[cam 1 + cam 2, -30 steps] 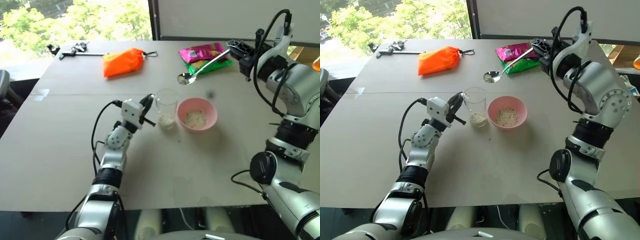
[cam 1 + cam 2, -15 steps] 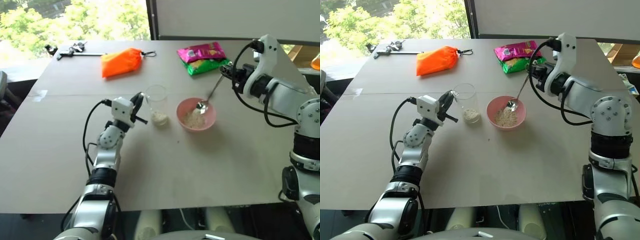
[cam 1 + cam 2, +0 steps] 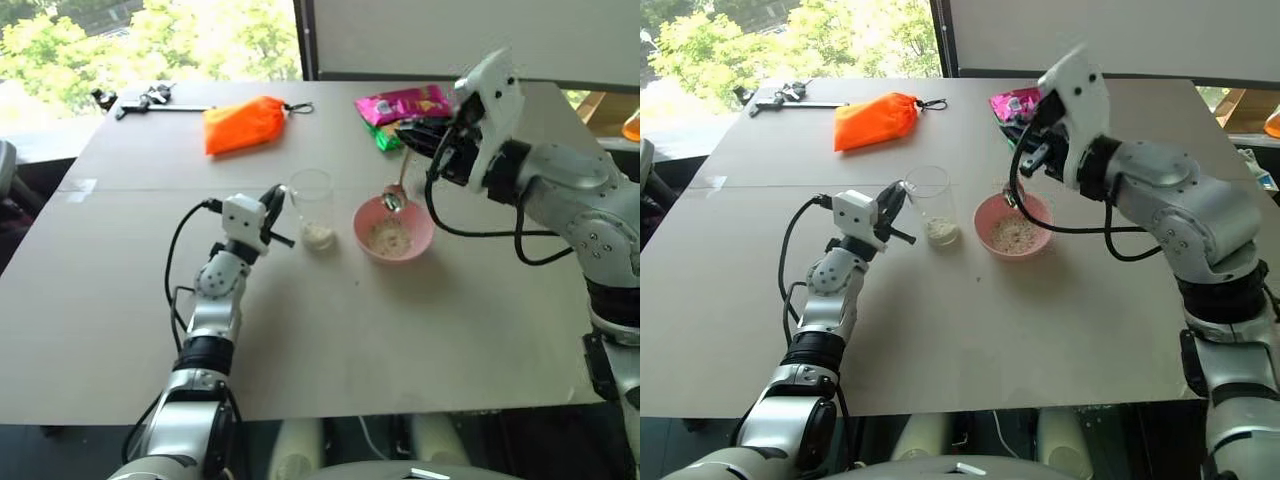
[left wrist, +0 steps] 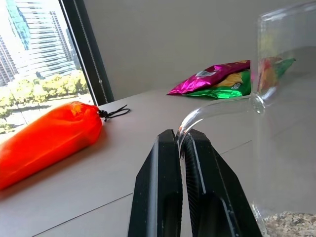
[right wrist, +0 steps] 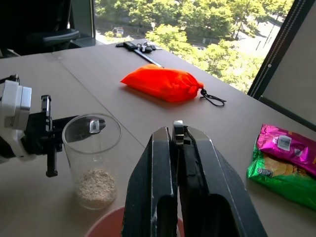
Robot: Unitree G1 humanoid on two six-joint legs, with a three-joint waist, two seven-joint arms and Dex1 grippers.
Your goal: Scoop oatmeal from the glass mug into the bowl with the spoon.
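The glass mug (image 3: 312, 204) stands upright on the table with a little oatmeal (image 3: 318, 236) at its bottom. My left gripper (image 4: 180, 139) is shut on the mug's curved glass handle. To the right of the mug sits the pink bowl (image 3: 420, 232), also with oatmeal (image 3: 388, 238) in it. My right gripper (image 3: 412, 137) hovers above the bowl's far rim, shut on the handle of the spoon (image 3: 393, 200). The spoon hangs steeply down, its oval end just over the bowl's far edge. The right wrist view looks down past the spoon's handle end (image 5: 177, 126) onto the mug (image 5: 93, 148).
An orange pouch (image 3: 245, 122) lies at the back of the table (image 3: 420, 340). Pink and green snack packets (image 3: 405, 105) lie behind the bowl, close under my right arm. A black tool (image 3: 150, 97) rests at the far left corner.
My right arm swung left and rolled its wrist. The spoon went from level behind the bowl, down into the bowl, to hanging steeply over its far rim. The left gripper kept hold of the mug.
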